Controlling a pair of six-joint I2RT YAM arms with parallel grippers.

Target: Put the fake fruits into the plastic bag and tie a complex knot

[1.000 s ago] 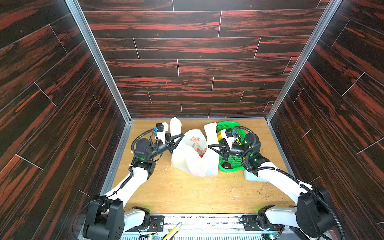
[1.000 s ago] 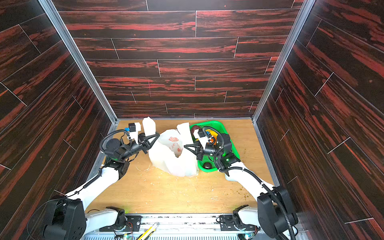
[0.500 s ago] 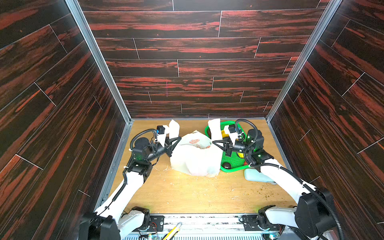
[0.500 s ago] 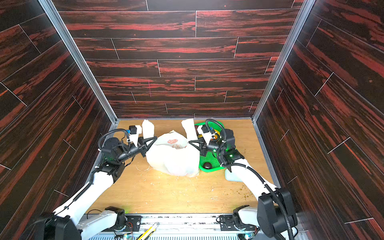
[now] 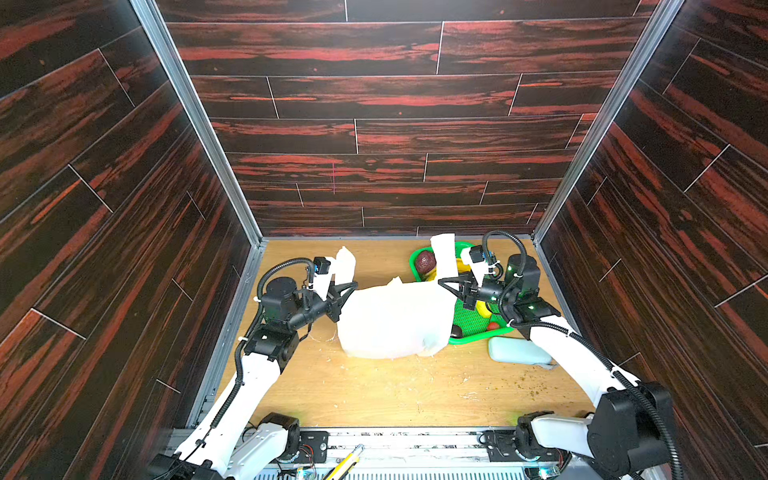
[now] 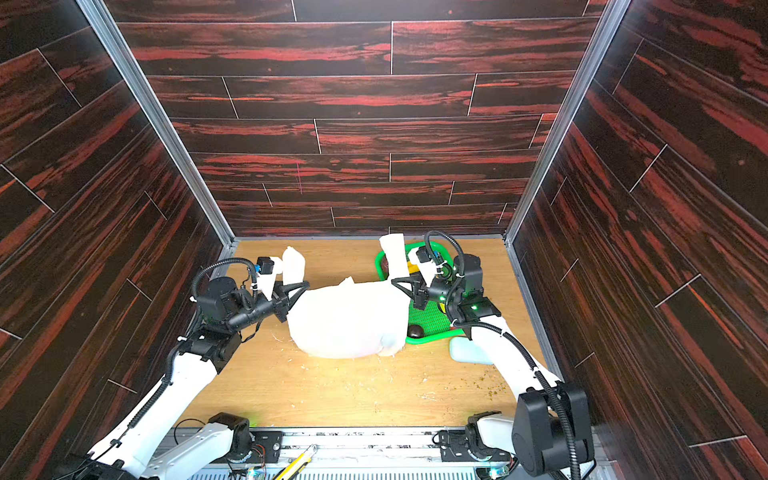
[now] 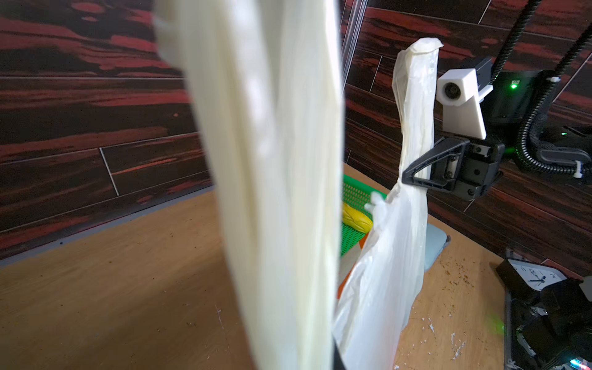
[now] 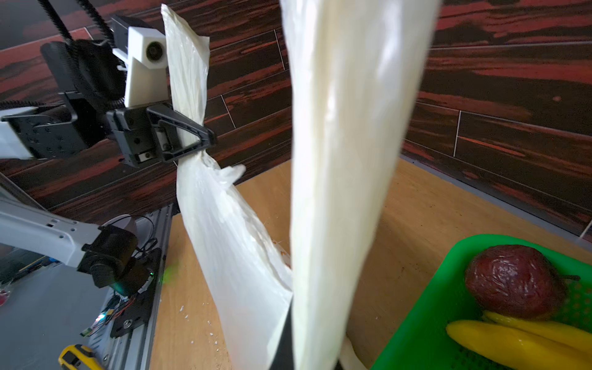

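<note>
Top views: my left pincer (image 5: 354, 286) is pressed together on the left strap (image 5: 345, 266) of the plastic bag (image 5: 395, 324). My right pincer (image 5: 441, 281) is pinching the right strap (image 5: 442, 253). The bag is stretched between them, long axis left-right across the table (image 5: 395, 390), lower edge down on the wood. Both strap ends point up past the jaws, near vertical. Both top views agree.

The bag's right end overlaps the green basket (image 5: 478, 338). In the basket: a dark purple fruit (image 5: 424, 262) at the far corner, bananas (image 5: 482, 307) and a strawberry (image 5: 493, 326) by the near rim. A blue pouch (image 5: 515, 351) lies just beside the basket, near side.

Left wrist: my own strap fills the centre, blurred and upright, and it hides my jaws. Across from it, the right pincer (image 7: 405, 174) is clamped on its strap (image 7: 416, 96), whose tip stands up. The bag wall slopes down from there to the table.

Right wrist: the same, mirrored. My strap is upright and blurred in front. The left pincer (image 8: 208, 137) is closed on the far strap (image 8: 189, 80), and the bag falls away below it. The purple fruit (image 8: 512, 282) sits against the bananas (image 8: 512, 342) in the basket (image 8: 426, 320).
</note>
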